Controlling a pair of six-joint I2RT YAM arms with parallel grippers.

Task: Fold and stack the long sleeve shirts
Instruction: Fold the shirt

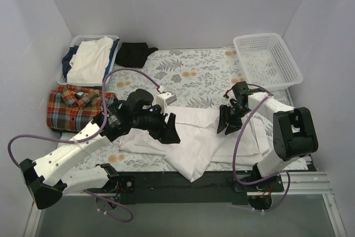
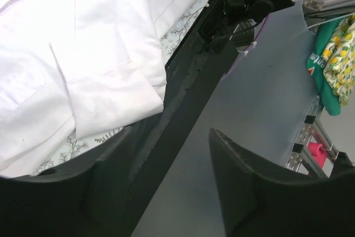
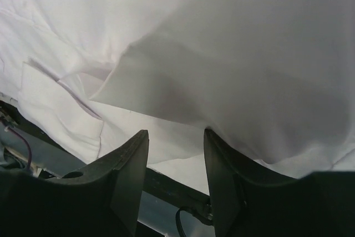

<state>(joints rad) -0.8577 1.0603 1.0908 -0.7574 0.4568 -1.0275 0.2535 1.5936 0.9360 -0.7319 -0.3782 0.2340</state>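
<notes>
The white collared shirt (image 1: pixel 205 137) lies spread and partly folded on the patterned cloth near the front edge. The plaid shirt (image 1: pixel 75 106) lies folded at the left. My left gripper (image 1: pixel 169 129) hovers over the white shirt's left part; in the left wrist view it (image 2: pixel 172 159) is open and empty, with the shirt (image 2: pixel 83 54) up and to the left. My right gripper (image 1: pixel 227 120) is over the shirt's right part. In the right wrist view it (image 3: pixel 176 137) is open, with a raised fold of the shirt (image 3: pixel 222 43) resting on the tip of its right finger (image 3: pixel 222 154).
A small black garment (image 1: pixel 135 53) lies at the back. A bin of folded clothes (image 1: pixel 91 59) stands at the back left, and a white basket (image 1: pixel 266 59) at the back right. The black mounting rail (image 1: pixel 183 184) runs along the front edge.
</notes>
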